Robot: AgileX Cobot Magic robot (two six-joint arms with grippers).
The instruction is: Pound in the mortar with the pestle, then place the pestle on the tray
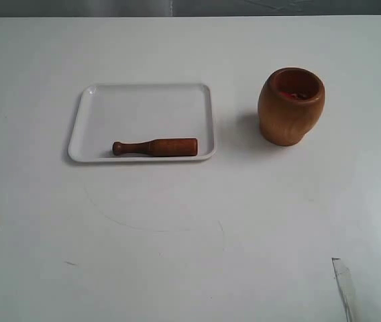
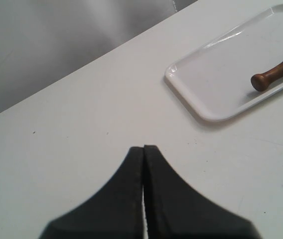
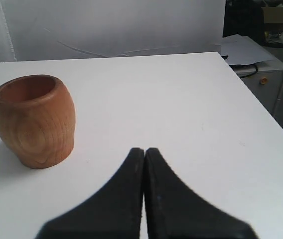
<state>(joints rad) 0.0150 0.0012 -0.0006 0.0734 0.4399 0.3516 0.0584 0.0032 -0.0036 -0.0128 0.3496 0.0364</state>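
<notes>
The pestle (image 1: 155,147) lies flat inside the tray (image 1: 143,100) along its near rim, knob end to the left. The mortar (image 1: 290,107) stands upright on the tabletop (image 1: 190,235), right of the tray and apart from it. Only the wrist views show the left pincer (image 2: 144,149) and right pincer (image 3: 144,150), each pressed together and holding nothing.

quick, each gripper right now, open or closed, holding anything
Left gripper: closed, holding nothing.
Right gripper: closed, holding nothing.
</notes>
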